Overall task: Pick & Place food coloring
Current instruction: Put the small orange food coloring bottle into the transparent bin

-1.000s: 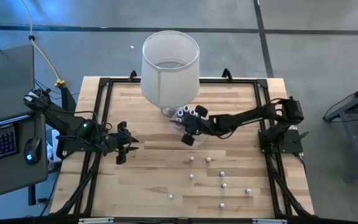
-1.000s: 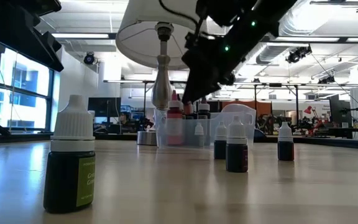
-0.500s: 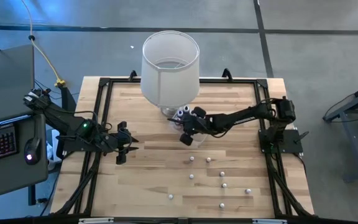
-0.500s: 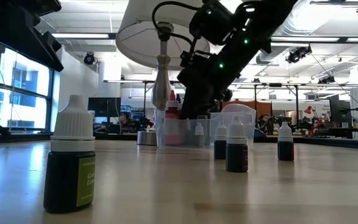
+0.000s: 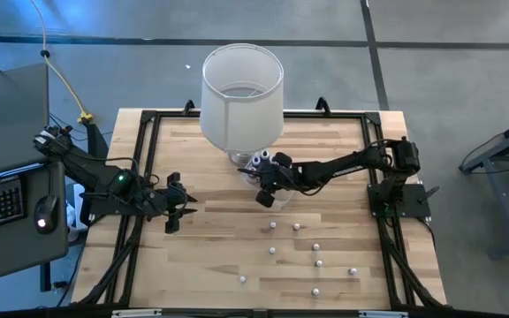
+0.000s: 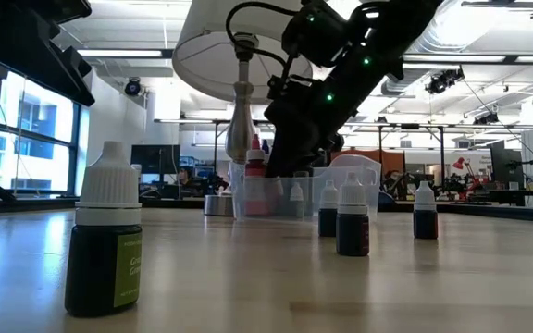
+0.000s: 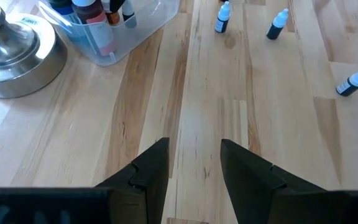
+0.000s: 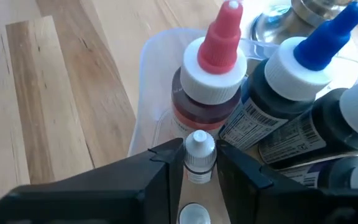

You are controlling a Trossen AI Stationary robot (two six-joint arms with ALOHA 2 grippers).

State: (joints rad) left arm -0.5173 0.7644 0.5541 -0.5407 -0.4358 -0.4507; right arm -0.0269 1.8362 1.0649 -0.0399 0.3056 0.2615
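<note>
My right gripper reaches into the clear plastic tub beside the lamp base, open, with a tiny white-capped food coloring bottle standing between its fingertips. Larger bottles stand in the tub, one red-capped and one blue-capped. In the high view this gripper is at the table's middle. Several food coloring bottles stand on their bases on the wood nearer the front edge. My left gripper waits open at the left with nothing between its fingers. My right gripper has one finger close on each side of the tiny bottle's cap and neck, slanting down from the table's right. Whether they touch it, I cannot tell. The bottle stands upright inside the tub.
The big white lampshade towers over the tub's far side, and its metal base stands next to the tub. One dark bottle stands close to the low camera. Bare wood lies between my two grippers.
My right gripper has sunk toward the tub and shifted a little toward the table's left, its arm dropping lower. Over the last half second it has stayed still. Neither the bottles on the table nor my left arm have moved.
</note>
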